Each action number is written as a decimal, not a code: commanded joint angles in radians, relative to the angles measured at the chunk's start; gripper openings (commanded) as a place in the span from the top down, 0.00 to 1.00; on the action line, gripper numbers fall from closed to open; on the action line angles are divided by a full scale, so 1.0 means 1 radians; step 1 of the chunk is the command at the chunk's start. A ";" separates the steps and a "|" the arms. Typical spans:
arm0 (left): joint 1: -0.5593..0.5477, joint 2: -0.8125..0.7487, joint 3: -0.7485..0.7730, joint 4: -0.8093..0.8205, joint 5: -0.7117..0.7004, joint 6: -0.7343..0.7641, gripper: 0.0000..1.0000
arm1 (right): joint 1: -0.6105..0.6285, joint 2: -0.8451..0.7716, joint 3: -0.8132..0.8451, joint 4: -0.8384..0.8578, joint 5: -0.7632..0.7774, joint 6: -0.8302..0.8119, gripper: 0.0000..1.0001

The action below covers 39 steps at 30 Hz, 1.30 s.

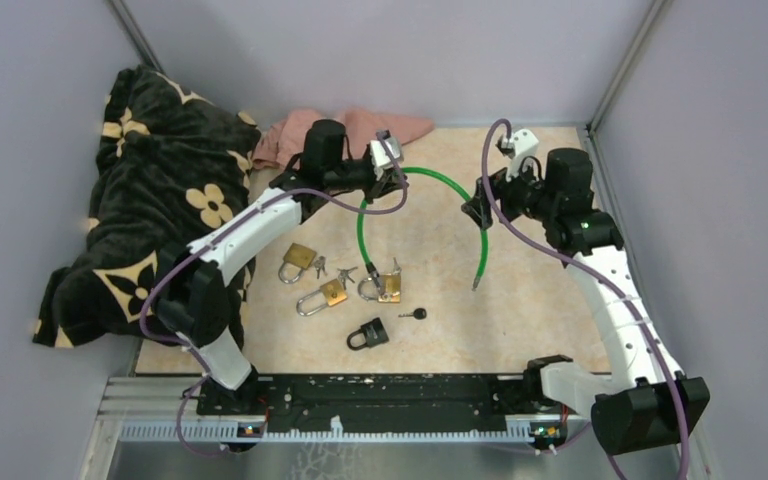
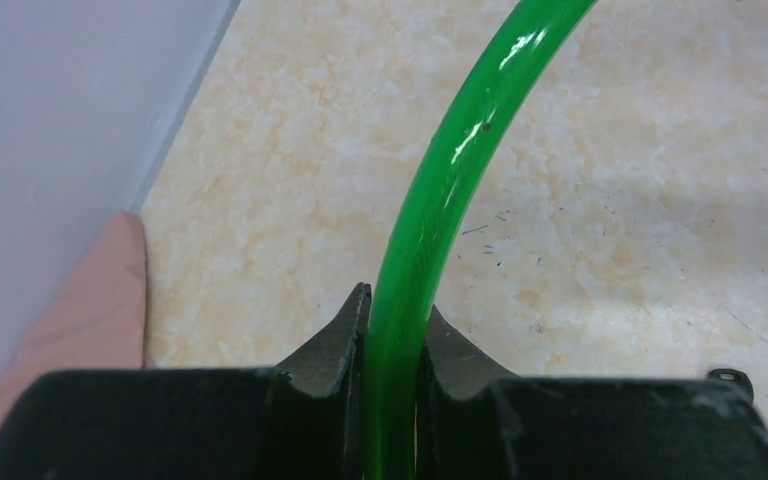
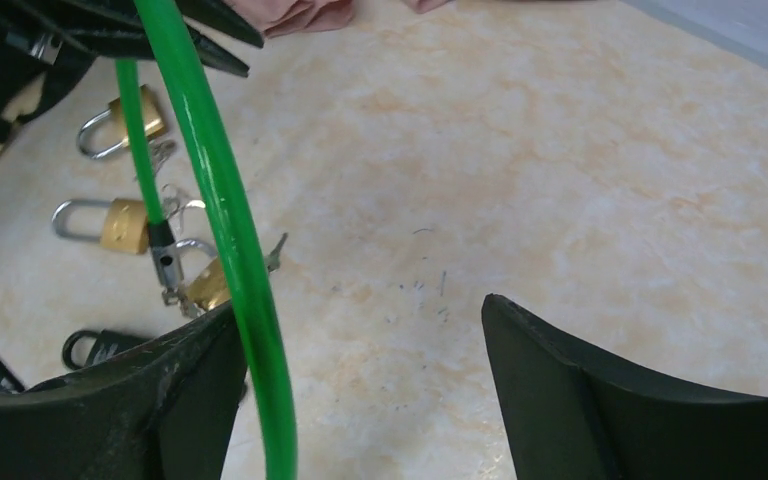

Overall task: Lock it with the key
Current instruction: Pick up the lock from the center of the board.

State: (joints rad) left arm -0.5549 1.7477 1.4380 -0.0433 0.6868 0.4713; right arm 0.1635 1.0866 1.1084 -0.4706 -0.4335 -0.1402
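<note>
Arching above the desk point(image 1: 540, 300), the green cable point(image 1: 483, 255) looks springy and slick. The left pincer point(image 2: 395, 300) clenches it; the right pincer point(image 3: 360, 305) stands released beside it. Better gripped near its metal tip point(image 3: 165, 262).

The green cable point(image 2: 430, 200) has a glossy, smooth plastic skin. The brass padlocks point(image 1: 301, 258) carry shiny metal shackles; the black padlock point(image 1: 370, 333) looks matt. The desk point(image 2: 660, 200) is smooth, faintly scuffed. The blanket point(image 1: 150, 190) is plush cloth; the right tool point(image 3: 360, 305) matt black
</note>
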 commanded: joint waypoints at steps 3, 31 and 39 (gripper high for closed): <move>-0.031 -0.183 -0.065 0.011 -0.012 0.097 1.00 | 0.008 -0.031 0.049 -0.088 -0.265 -0.010 0.25; -0.051 -0.448 -0.496 0.257 0.025 -0.254 0.71 | 0.075 -0.137 -0.147 0.578 -0.392 0.280 1.00; -0.051 -0.489 -0.732 0.572 0.046 -0.392 0.49 | 0.074 -0.081 -0.115 0.682 -0.483 0.327 1.00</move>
State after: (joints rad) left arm -0.5999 1.2854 0.7792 0.3241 0.6971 0.1753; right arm 0.2340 0.9974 0.9360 0.0105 -0.8467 0.1223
